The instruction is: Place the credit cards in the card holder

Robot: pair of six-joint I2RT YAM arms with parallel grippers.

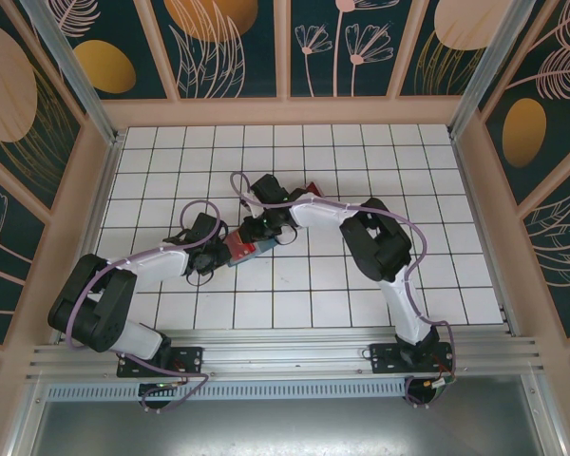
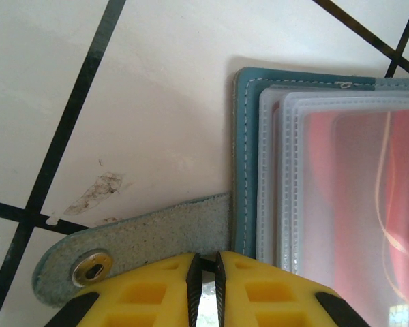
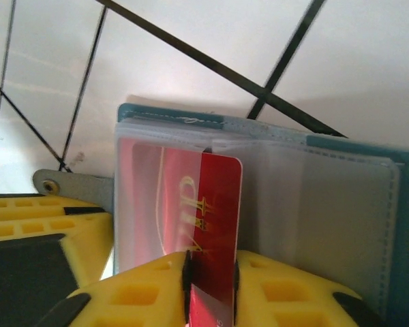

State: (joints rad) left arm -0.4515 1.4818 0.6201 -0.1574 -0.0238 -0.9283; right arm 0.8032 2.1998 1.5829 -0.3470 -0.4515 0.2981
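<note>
Right gripper (image 3: 210,289): its yellow fingers stand a little apart at the near edge of the red credit card (image 3: 219,204), whose bare strip lies in the gap; whether they pinch it cannot be told. The rest of that card, with gold lettering, sits under a frosted clear sleeve (image 3: 140,204) of the card holder (image 3: 347,204). The teal holder lies open and flat on the white tiled table (image 1: 361,304), near its middle, between the two wrists. Left gripper (image 2: 204,279): its jaws are almost together, only a thin slit between them, set against the holder's teal strap (image 2: 150,235) where it joins the cover. The strap's metal snap (image 2: 92,267) lies just beside the left finger. Dark grid lines cross the tiles around the holder.
</note>
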